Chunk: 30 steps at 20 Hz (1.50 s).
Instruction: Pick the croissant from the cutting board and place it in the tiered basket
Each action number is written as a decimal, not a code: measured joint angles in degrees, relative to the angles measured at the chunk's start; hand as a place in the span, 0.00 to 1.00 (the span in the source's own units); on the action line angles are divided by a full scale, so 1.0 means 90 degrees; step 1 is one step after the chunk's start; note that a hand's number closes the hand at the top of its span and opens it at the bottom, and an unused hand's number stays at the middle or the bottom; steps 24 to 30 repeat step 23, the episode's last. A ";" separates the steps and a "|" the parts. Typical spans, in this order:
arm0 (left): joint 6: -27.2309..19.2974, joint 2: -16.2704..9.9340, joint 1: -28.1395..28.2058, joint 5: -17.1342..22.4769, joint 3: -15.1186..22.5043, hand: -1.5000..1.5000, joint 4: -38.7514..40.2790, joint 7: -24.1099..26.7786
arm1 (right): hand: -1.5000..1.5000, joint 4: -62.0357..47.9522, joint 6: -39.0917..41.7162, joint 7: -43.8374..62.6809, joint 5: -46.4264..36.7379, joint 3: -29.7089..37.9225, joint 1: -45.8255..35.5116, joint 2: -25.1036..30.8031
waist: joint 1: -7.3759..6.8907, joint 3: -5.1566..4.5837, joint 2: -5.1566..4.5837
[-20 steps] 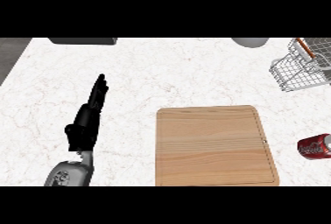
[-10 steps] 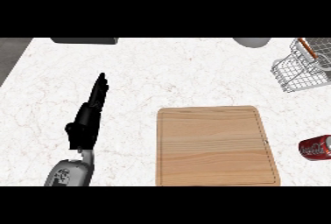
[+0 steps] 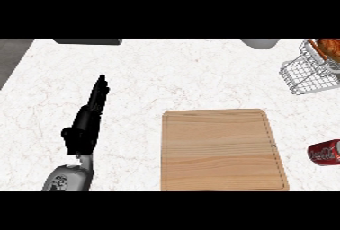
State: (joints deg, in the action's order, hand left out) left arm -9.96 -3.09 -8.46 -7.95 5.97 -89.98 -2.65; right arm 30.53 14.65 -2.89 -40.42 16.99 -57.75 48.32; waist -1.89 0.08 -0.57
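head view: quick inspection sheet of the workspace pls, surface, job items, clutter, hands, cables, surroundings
surface: white marbled counter.
job's things: wooden cutting board lies bare, nothing on it; wire tiered basket at the right edge, with a brown croissant showing in its upper tier at the picture's corner.
clutter: red soda can on its side, right of the board and apart from it.
hands: left hand open, fingers straight, left of the board; right hand not in view.
cables: nothing seen.
surroundings: dark object and grey rounded object cut off at the far edge.
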 measured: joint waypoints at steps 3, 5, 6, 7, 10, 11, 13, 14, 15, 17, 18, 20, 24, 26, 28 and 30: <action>-0.0001 0.0017 -0.0035 -0.0001 -0.0020 0.50 0.0078 0.0038 | 0.00 -0.0355 -0.0105 -0.0039 0.0293 0.0383 -0.0214 0.0028 | 0.0008 -0.0001 -0.0006; -0.0027 0.0071 -0.0038 -0.0028 0.0016 0.50 0.0134 0.0060 | 0.00 -0.0502 -0.0204 -0.0027 0.0529 0.0686 -0.0304 0.0116 | 0.0035 0.0000 -0.0002; -0.0040 0.0070 -0.0066 -0.0037 -0.0002 0.50 0.0158 0.0055 | 0.00 -0.0549 -0.0291 0.0032 0.0642 0.0840 -0.0327 0.0165 | 0.0057 0.0000 0.0003; -0.0022 0.0042 -0.0067 -0.0023 -0.0028 0.50 0.0139 0.0046 | 0.00 -0.0627 -0.0350 0.0062 0.0720 0.0970 -0.0338 0.0283 | 0.0057 -0.0001 0.0003; -0.0001 0.0025 0.0011 -0.0012 -0.0046 0.50 0.0148 0.0168 | 0.00 -0.0929 -0.0416 0.0129 0.0937 0.1344 -0.0302 0.0730 | 0.0058 0.0000 -0.0006; -0.0011 0.0027 -0.0053 -0.0006 -0.0077 0.50 0.0187 0.0125 | 0.00 -0.1032 -0.0410 0.0194 0.1029 0.1474 -0.0291 0.0853 | 0.0074 0.0002 -0.0005; -0.0020 0.0022 -0.0004 -0.0002 -0.0089 0.50 0.0121 0.0097 | 0.00 -0.1259 -0.0316 0.0221 0.1213 0.1738 -0.0202 0.1196 | 0.0073 0.0005 -0.0006; -0.0058 0.0058 -0.0010 -0.0038 -0.0058 0.50 0.0120 0.0060 | 0.00 -0.1376 -0.0253 0.0201 0.1318 0.1878 -0.0103 0.1354 | 0.0095 0.0006 -0.0004; -0.0088 0.0094 0.0020 -0.0057 -0.0029 0.50 0.0087 0.0045 | 0.00 -0.1484 -0.0194 0.0154 0.1437 0.2031 0.0016 0.1515 | 0.0114 0.0008 0.0001; -0.0075 0.0067 0.0039 -0.0041 -0.0062 0.50 0.0066 0.0062 | 0.00 -0.1715 -0.0020 0.0023 0.1678 0.2327 0.0251 0.1815 | 0.0131 0.0014 -0.0001; -0.0069 0.0050 0.0044 -0.0022 -0.0093 0.50 0.0057 0.0069 | 0.00 -0.1826 0.0110 -0.0104 0.1791 0.2467 0.0420 0.1985 | 0.0151 0.0017 -0.0002; -0.0101 0.0073 -0.0044 -0.0036 -0.0104 0.50 0.0054 -0.0027 | 0.00 -0.2019 0.0343 -0.0387 0.1977 0.2695 0.0766 0.2264 | 0.0180 0.0024 -0.0007; -0.0107 0.0051 -0.0052 -0.0041 -0.0144 0.50 0.0088 0.0007 | 0.00 -0.2301 0.0765 -0.0835 0.2217 0.2989 0.1354 0.2626 | 0.0226 0.0035 -0.0011; -0.0107 0.0051 -0.0052 -0.0041 -0.0144 0.50 0.0088 0.0007 | 0.00 -0.2301 0.0765 -0.0835 0.2217 0.2989 0.1354 0.2626 | 0.0226 0.0035 -0.0011; -0.0107 0.0051 -0.0052 -0.0041 -0.0144 0.50 0.0088 0.0007 | 0.00 -0.2301 0.0765 -0.0835 0.2217 0.2989 0.1354 0.2626 | 0.0226 0.0035 -0.0011; -0.0107 0.0051 -0.0052 -0.0041 -0.0144 0.50 0.0088 0.0007 | 0.00 -0.2301 0.0765 -0.0835 0.2217 0.2989 0.1354 0.2626 | 0.0226 0.0035 -0.0011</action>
